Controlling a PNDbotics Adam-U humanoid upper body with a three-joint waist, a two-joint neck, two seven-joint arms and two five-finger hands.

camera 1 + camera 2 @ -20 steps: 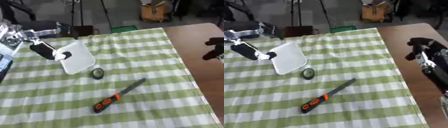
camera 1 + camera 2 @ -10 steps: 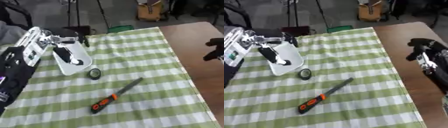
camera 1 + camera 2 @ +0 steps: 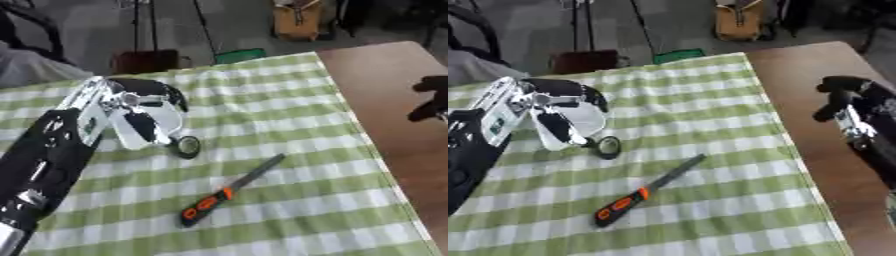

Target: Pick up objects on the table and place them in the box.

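My left hand (image 3: 131,107) reaches in from the left, fingers curled down over the white flat object (image 3: 162,122), which lies on the green checked tablecloth (image 3: 289,200); whether they actually grip it I cannot tell. A small dark ring (image 3: 185,146) sits just beside its near corner. The orange-handled file (image 3: 645,191) lies nearer, apart. My right hand (image 3: 846,100) rests over the bare brown table (image 3: 798,75) at the right, fingers curled and holding nothing; the right eye view shows more of it.
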